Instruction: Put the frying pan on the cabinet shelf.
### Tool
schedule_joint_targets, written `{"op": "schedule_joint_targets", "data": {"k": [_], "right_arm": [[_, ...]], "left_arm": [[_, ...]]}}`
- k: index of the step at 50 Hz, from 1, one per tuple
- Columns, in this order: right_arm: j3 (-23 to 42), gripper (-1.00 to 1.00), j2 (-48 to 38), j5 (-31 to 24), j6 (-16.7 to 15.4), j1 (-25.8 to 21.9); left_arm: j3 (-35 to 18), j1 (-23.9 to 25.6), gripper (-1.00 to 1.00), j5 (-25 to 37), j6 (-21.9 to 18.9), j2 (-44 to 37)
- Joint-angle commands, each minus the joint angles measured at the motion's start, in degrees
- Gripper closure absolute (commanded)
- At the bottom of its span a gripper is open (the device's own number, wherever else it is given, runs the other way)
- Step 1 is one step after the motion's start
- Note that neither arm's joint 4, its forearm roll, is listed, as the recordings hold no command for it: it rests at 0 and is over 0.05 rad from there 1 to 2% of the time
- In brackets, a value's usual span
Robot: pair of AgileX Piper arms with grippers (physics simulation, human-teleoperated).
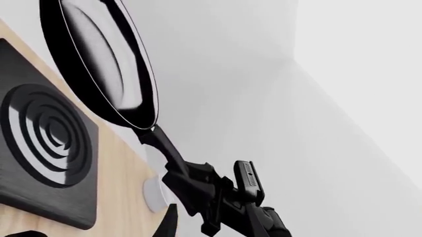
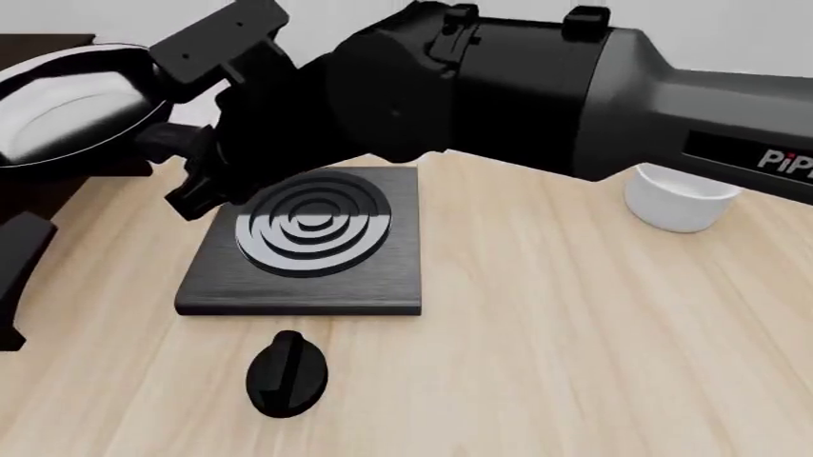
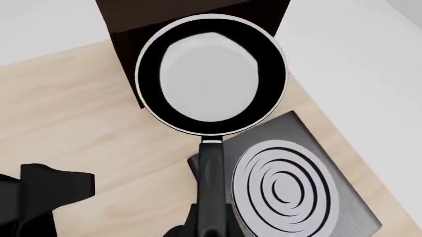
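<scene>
Over the far left part of the desk [image 2: 572,333], the frying pan [image 2: 70,109] hangs in the air, lifted clear of the wood and tilted so that its glossy inside faces partly toward the front camera. The right arm crosses the whole front view from the right, and its gripper [image 2: 190,157] has its fingers clamped on the pan's long black handle [image 3: 211,168]; the right wrist view looks straight along that handle to the round bowl of the pan, with the pale rim ringing a bright reflection. Behind and beneath the pan in that view stands the dark brown cabinet [image 3: 197,15], and the pan overlaps its near edge. Whether the pan touches the cabinet shelf [image 2: 45,43] I cannot tell; in the front view it appears to float just in front of the dark board.

On the desk below the arm lies the black square stove plate [image 2: 311,243] with its concentric rings, and a black knob [image 2: 286,373] sits just in front of it. A white bowl [image 2: 680,200] stands well apart at the far right.

The left gripper [image 2: 19,252] shows only as a dark shape at the left edge; whether its fingers are apart or together I cannot tell.
</scene>
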State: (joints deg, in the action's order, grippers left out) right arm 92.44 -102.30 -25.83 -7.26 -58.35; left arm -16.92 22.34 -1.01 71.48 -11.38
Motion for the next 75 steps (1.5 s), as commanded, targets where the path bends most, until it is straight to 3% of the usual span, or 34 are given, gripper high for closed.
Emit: {"op": "schedule_joint_targets", "data": {"k": [1,36,75], "right_arm": [[-1.12,1.0,1.92,1.9,0.1,-1.37],[3.87,1.0,-1.93,1.92,0.42,-4.5],[-1.0,1.0,1.22,5.18,-1.08,-4.95]], "left_arm": [[0.63,0.1,-1.0,-0.95,0.02,-0.72],[2.31,0.49,-1.0,-2.59,0.38,-1.41],[2.68,-0.03,-1.0,-2.52,0.25,-1.65]]}}
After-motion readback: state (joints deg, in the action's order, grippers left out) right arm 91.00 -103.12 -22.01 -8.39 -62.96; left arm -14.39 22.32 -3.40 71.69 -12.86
